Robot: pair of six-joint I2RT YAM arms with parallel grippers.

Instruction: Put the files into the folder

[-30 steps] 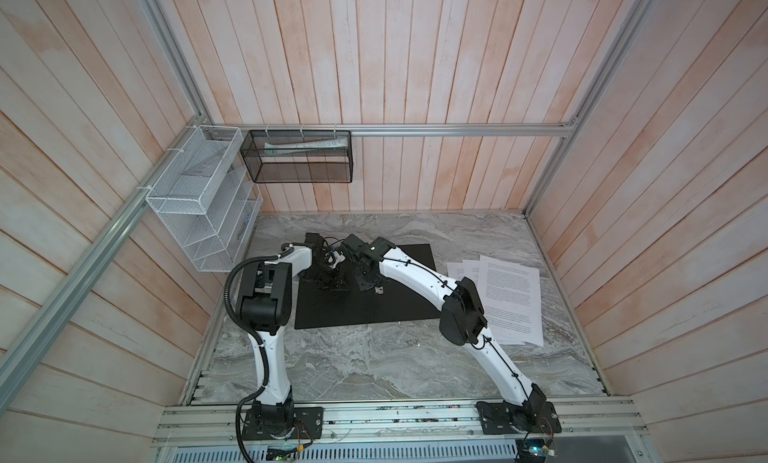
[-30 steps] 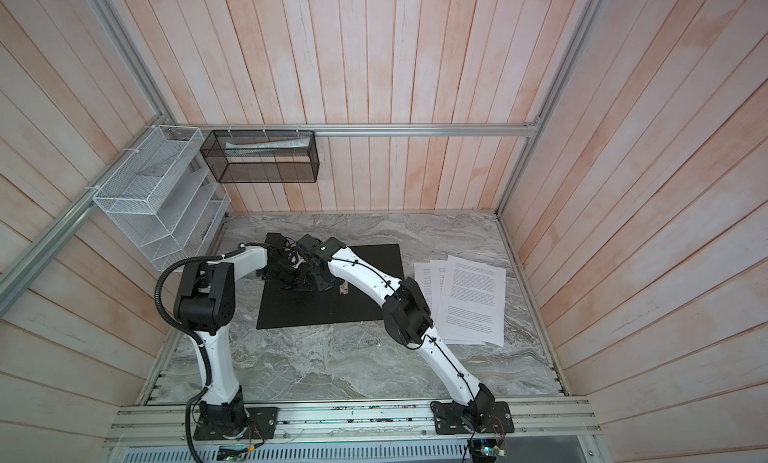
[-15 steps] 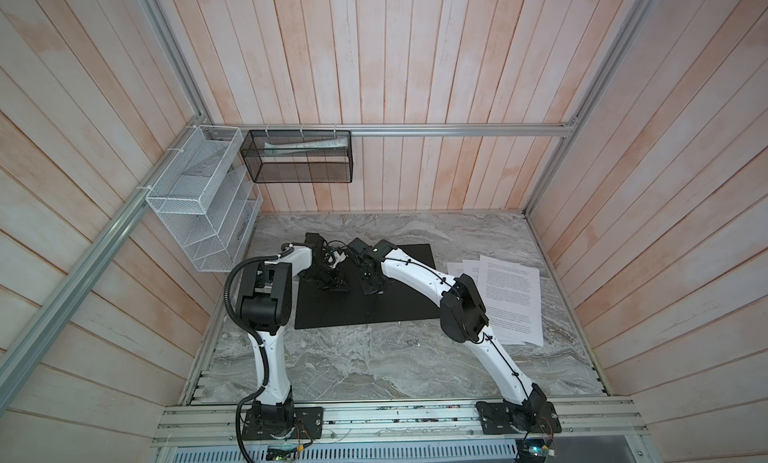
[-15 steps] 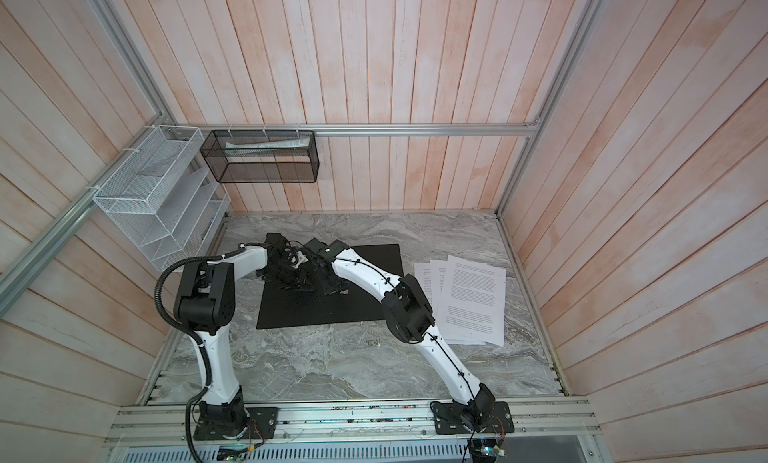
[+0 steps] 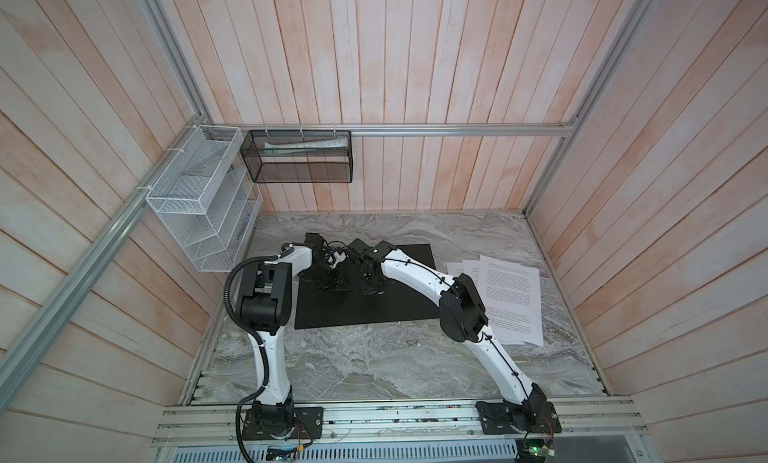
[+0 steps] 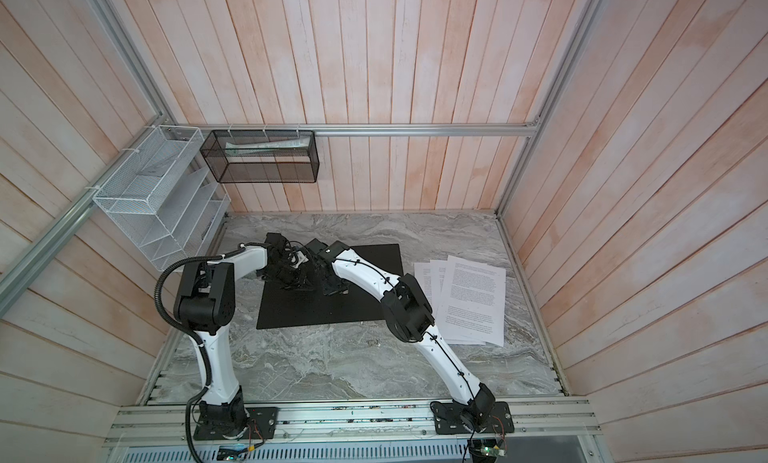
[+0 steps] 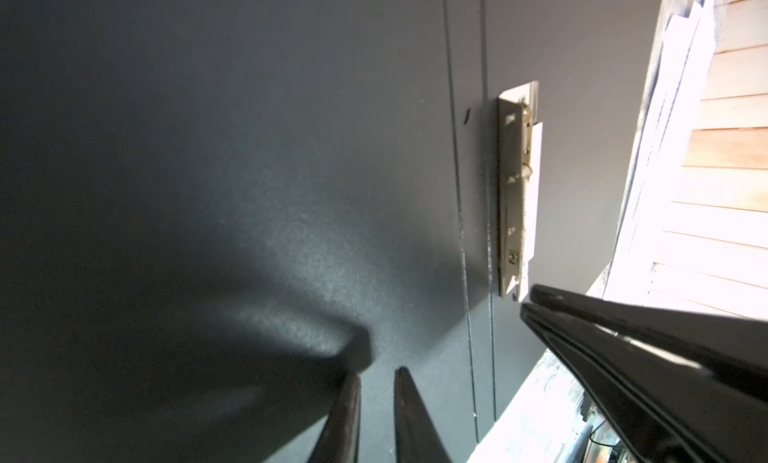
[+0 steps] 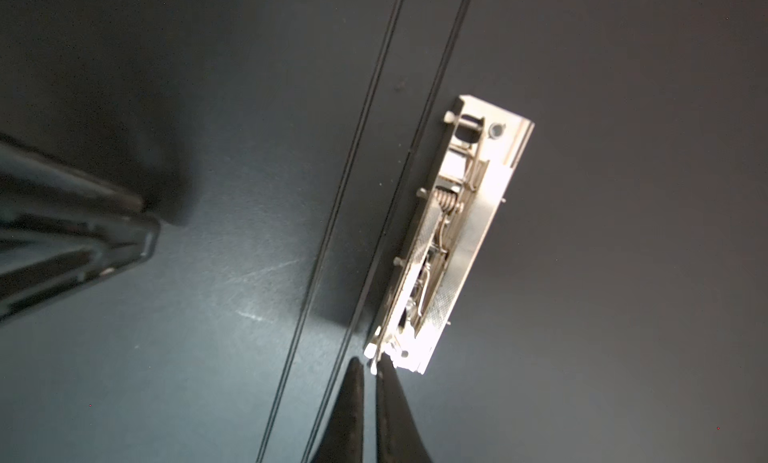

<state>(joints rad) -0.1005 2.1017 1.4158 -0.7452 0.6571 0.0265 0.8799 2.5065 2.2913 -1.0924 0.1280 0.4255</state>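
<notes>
- Pale pink plank walls box in a marbled table (image 5: 374, 365), with a white wire organizer (image 5: 199, 215) and a black mesh basket (image 5: 299, 157) hung at the back
- At the table's middle the folder (image 5: 374, 311) lies opened flat, black inside facing up, its metal clip (image 8: 457, 232) just beside the spine creases
- To the right of the folder, the files (image 5: 511, 290) sit fanned on the table, not yet moved
- Over the folder's left leaf, the left gripper (image 7: 377, 373) has its jaws nearly together with nothing between them, tips at or just above the black surface
- At the clip's near end, the right gripper (image 8: 371, 363) is closed to a sliver and seems to pinch the small end tab, though glare there blurs the contact
- Judged step: working the clip open before any paper goes in
- Next, the lever likely needs lifting while the left arm steadies the folder; then the sheets must be fetched and slid under the clip
</notes>
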